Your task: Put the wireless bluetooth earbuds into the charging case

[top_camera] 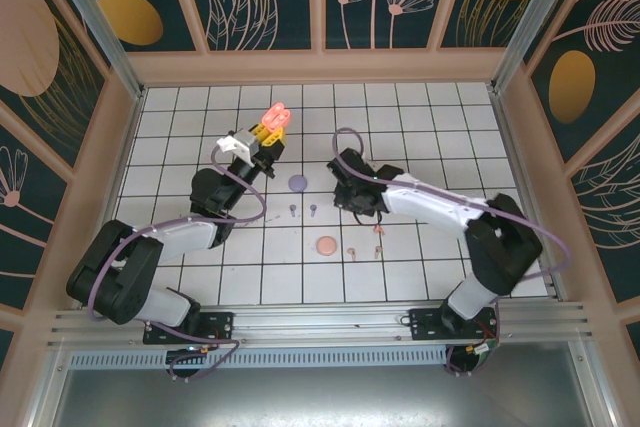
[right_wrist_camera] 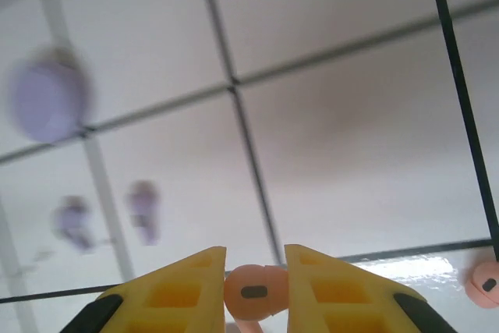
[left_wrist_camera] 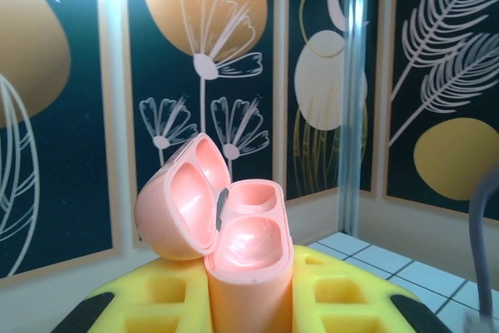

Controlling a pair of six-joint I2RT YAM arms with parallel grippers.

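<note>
Left wrist — left tool [left_wrist_camera: 249, 306] pinches open case [left_wrist_camera: 251, 243], wells empty; right tool [right_wrist_camera: 256, 290] pinches earbud [right_wrist_camera: 248, 292].

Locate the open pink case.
The case is clamped in the left gripper, left of centre in the top view, beyond the lilac disc.

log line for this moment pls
left tool: shut on pink case, upright, lid open | right tool: shut on pink earbud | step: bud not yet in case | table: purple earbuds loose
</note>
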